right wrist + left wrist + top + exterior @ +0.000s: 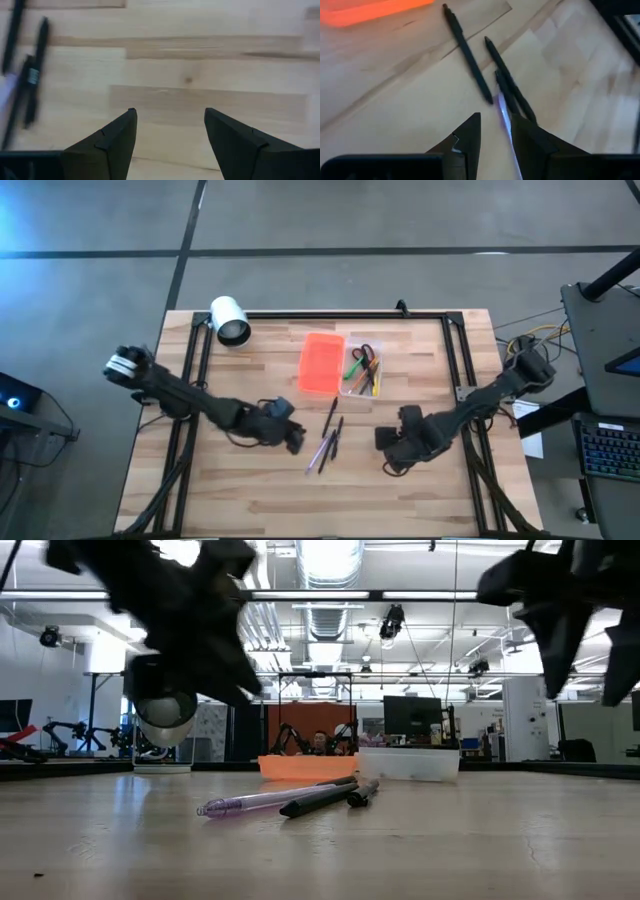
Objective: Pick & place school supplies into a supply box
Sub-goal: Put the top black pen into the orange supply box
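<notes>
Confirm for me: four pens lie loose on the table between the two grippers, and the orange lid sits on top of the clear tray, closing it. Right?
Not quite. The orange lid lies flat on the table beside the clear tray, which is open with supplies inside; the high view shows this. The four loose pens do lie between the left gripper and right gripper.

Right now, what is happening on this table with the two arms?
The robot is collecting pens into the clear tray beside its orange lid. Some supplies already lie in the tray. Four pens remain loose on the wood. The left gripper, open, hovers next to them, holding nothing. The right gripper waits open nearby.
</notes>
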Controlling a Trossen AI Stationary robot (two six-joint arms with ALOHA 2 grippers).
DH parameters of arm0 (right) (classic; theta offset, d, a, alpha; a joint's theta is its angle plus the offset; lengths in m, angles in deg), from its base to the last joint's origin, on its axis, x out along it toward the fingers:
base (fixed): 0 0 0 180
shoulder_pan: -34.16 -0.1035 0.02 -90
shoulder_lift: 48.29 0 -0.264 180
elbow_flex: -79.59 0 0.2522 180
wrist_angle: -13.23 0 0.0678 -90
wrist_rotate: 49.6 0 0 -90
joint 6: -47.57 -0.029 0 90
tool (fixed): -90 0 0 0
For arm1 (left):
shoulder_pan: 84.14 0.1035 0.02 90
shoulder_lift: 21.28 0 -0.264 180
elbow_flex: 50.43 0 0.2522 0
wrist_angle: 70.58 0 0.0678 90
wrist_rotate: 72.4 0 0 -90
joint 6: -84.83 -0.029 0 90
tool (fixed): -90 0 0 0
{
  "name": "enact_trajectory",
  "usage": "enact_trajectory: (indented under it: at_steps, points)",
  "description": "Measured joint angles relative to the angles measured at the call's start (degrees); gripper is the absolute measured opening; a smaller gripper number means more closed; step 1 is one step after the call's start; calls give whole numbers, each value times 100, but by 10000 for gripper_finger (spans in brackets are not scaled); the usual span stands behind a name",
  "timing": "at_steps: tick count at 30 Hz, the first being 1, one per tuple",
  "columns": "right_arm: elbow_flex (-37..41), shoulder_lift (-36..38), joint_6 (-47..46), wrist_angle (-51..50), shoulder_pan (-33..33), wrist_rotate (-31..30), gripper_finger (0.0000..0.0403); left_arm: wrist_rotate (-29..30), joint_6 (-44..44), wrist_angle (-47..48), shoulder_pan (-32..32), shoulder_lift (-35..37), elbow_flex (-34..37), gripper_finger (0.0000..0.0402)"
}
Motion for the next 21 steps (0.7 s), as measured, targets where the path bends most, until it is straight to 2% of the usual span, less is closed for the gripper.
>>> enact_trajectory:
  at_steps: [6, 10, 15, 18, 21]
  points:
    - [-2, 143, 1390, -697, 77, 206, 224, -497, -68, 63, 779, -1162, -1102, 90]
    - [15, 296, 2206, -899, 118, 142, 224, -667, 284, 618, 1168, -1919, -1877, 90]
    - [48, 488, 3185, -910, 119, -222, 224, -877, 395, 1669, 1275, -2726, -3058, 90]
    - [69, 560, 3550, -909, 140, -371, 224, -813, 321, 2632, 1273, -3190, -3908, 90]
    - [89, 623, 3696, -908, 164, -521, 224, -501, 187, 3854, 1288, -3678, -4687, 90]
